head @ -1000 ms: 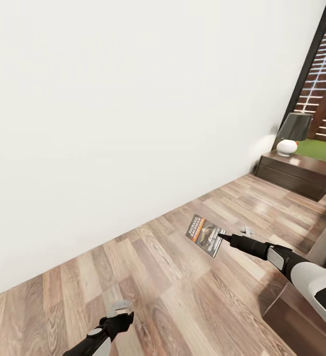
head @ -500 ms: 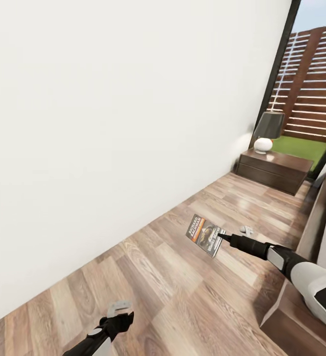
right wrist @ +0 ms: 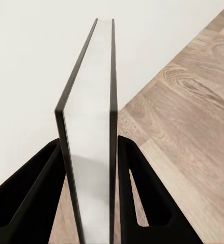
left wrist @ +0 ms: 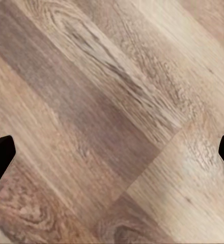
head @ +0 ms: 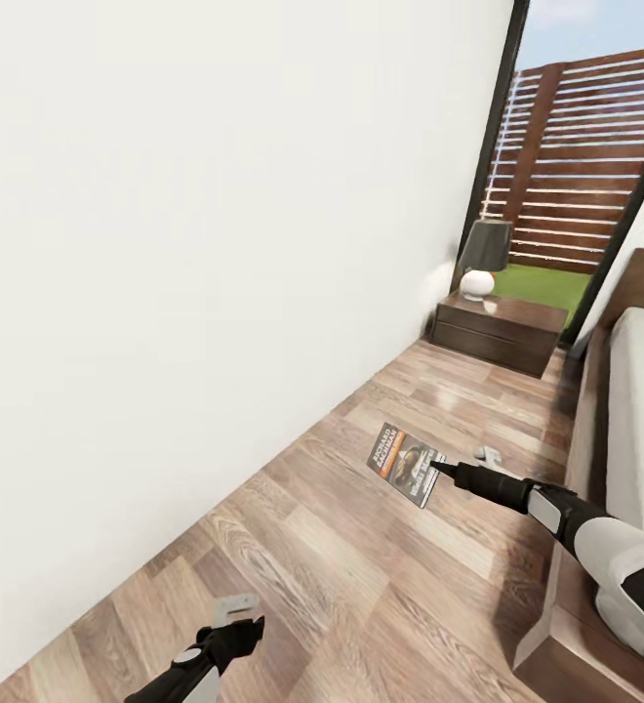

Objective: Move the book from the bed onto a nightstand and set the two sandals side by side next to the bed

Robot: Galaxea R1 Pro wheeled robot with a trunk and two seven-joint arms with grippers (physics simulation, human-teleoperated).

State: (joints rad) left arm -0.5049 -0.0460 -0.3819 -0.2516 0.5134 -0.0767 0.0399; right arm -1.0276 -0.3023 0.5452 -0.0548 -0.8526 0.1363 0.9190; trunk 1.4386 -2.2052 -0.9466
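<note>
Head view: the right gripper [head: 440,470], at center right of the frame, is clamped on the book [head: 405,464], holding it in the air above the wood-plank floor [head: 342,547]. In the right wrist view, both black fingers [right wrist: 137,183] press the book's [right wrist: 91,142] 2 covers. The left gripper [head: 234,613], at the bottom left, has its fingers spread wide with nothing between them. The nightstand [head: 499,332] with its lamp [head: 483,258] stands in the upper right, against the white wall [head: 195,244]. The bed [head: 624,430] runs along the right edge.
</note>
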